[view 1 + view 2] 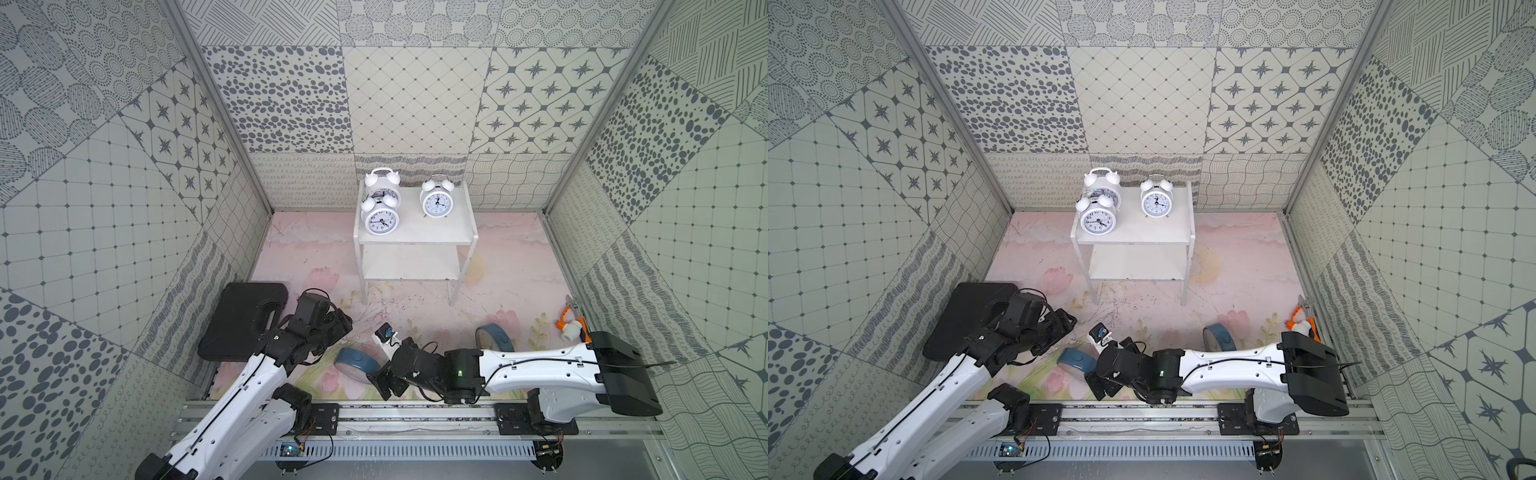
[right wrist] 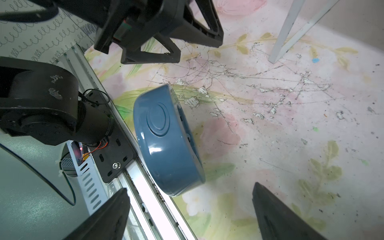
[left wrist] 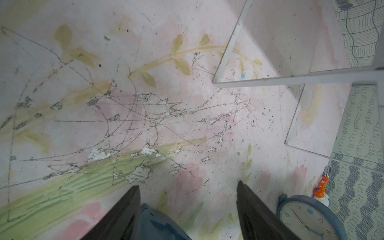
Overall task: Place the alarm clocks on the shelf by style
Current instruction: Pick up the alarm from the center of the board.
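Note:
Three white twin-bell alarm clocks [image 1: 380, 218] [image 1: 382, 187] [image 1: 436, 201] stand on the top board of the white shelf [image 1: 432, 230] [image 1: 1150, 235]; its lower board is bare. A blue alarm clock [image 1: 357, 363] [image 1: 1075, 361] [image 2: 166, 141] rests tilted on the floor, back showing. My right gripper [image 2: 190, 188] [image 1: 380, 380] is open just short of it. My left gripper [image 3: 187, 185] [image 1: 332, 322] hangs open above the floor, that clock's back [image 3: 158, 224] low between its fingers, untouched. The other blue clock [image 1: 494, 337] [image 3: 309, 218] stands behind the right arm.
A flat black case [image 1: 243, 320] lies at the left by the left arm. An orange-and-white object [image 1: 571, 324] [image 3: 321, 187] sits against the right wall. The metal front rail [image 1: 415, 411] runs close in front of the tilted clock. The shelf legs [image 2: 284, 31] stand nearby.

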Available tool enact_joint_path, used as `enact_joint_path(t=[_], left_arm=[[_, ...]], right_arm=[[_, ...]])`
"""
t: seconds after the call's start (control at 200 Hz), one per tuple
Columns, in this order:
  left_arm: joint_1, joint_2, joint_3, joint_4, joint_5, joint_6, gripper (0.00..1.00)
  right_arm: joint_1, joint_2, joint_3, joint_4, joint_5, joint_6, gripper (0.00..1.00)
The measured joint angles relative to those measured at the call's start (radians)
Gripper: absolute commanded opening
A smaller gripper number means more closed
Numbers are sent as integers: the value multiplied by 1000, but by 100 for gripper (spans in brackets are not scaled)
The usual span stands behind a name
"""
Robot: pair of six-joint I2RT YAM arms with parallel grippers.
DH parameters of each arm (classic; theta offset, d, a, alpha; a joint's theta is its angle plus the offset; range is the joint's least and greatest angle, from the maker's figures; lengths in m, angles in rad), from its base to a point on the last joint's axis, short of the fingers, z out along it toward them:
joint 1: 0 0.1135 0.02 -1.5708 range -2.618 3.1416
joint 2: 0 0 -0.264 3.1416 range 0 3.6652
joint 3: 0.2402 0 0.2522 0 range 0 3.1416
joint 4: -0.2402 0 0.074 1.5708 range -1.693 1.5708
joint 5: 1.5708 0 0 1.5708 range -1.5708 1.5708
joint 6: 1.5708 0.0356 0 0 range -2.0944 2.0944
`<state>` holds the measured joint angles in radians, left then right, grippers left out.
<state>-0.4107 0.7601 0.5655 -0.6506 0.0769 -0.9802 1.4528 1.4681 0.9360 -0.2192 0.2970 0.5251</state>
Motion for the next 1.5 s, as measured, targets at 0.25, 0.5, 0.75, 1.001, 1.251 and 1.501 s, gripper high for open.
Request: enact_joint_path(t=[0.25,0.5,0.75,1.001,1.251,1.501], left_arm=[[3,-13,-23,6,13,-5,76],[6,-16,-25,10,19,-4,77],[7,-29,-36,12,23,-4,77],[10,-35,-41,13,37,-4,76],[11,-35,-42,18,47,-4,77],[11,-34,-46,25,51,-3,77]], right_arm=[[3,89,63,-21,-21,-45,83],[5,140,94,-23,-44,-67,67],[4,157,95,-13,-61,-70,59],[-7,157,95,-1,-70,-71,46],[-8,157,94,3,-73,-70,35],[-8,99,44,5,-67,-62,32]])
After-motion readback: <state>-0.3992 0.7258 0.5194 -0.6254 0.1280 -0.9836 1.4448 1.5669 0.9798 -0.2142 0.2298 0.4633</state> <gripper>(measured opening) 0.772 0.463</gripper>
